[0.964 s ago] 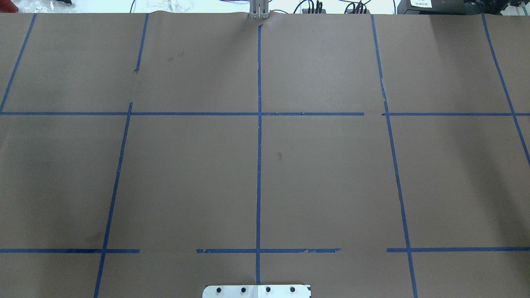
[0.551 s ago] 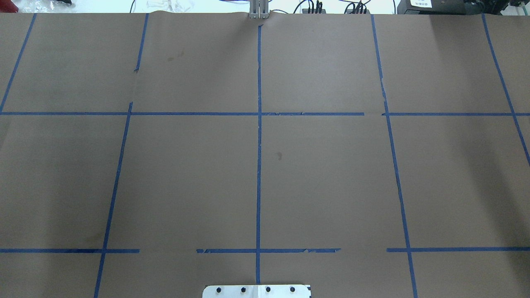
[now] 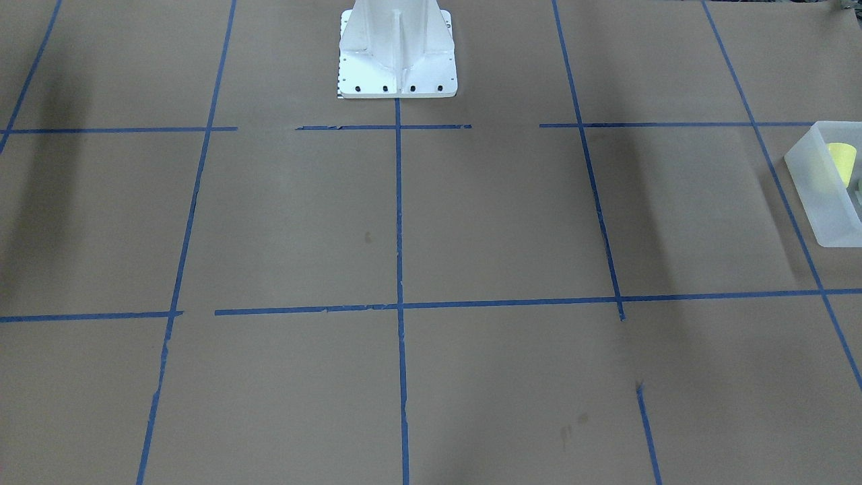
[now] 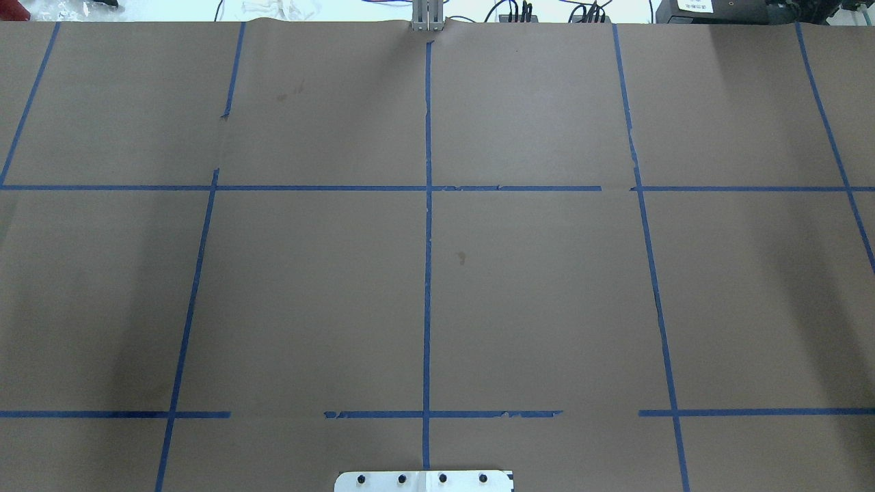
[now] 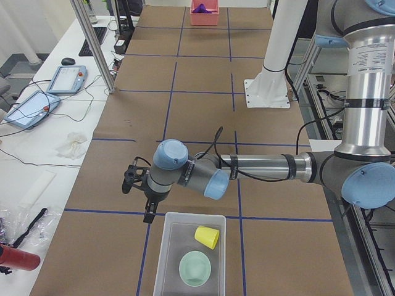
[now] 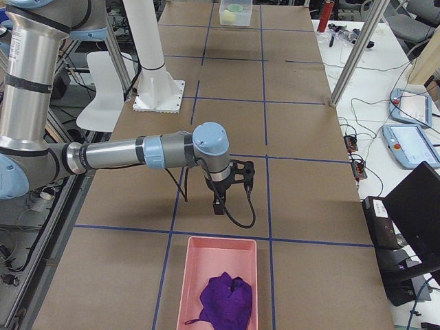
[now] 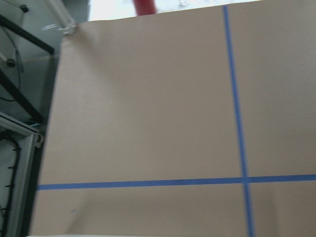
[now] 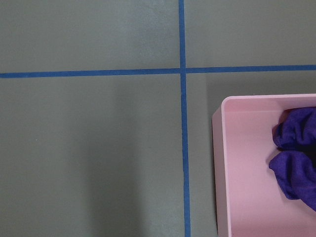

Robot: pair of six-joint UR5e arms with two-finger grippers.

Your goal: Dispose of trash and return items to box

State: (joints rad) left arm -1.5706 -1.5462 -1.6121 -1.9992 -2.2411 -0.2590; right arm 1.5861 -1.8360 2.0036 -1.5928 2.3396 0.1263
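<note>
The frosted-white box (image 5: 162,254) stands at the table's left end. In it a yellow cup (image 5: 207,236) lies tilted beside a pale green bowl (image 5: 195,269). The front-facing view shows the box (image 3: 818,180) cut by the right edge, with the cup (image 3: 840,162) inside. My left gripper (image 5: 149,214) hangs just outside the box's far left corner, above the table. My right gripper (image 6: 217,207) hangs above the table a little short of a pink tray (image 6: 184,289) holding a purple cloth (image 6: 223,302). I cannot tell whether either gripper is open or shut. Neither shows in the overhead view.
The white pedestal base (image 3: 396,74) stands at the robot's side of the table. The pink tray (image 8: 232,168) with the purple cloth (image 8: 296,163) fills the right wrist view's lower right. Tablets and cables (image 5: 62,80) lie on a side table beyond the brown paper.
</note>
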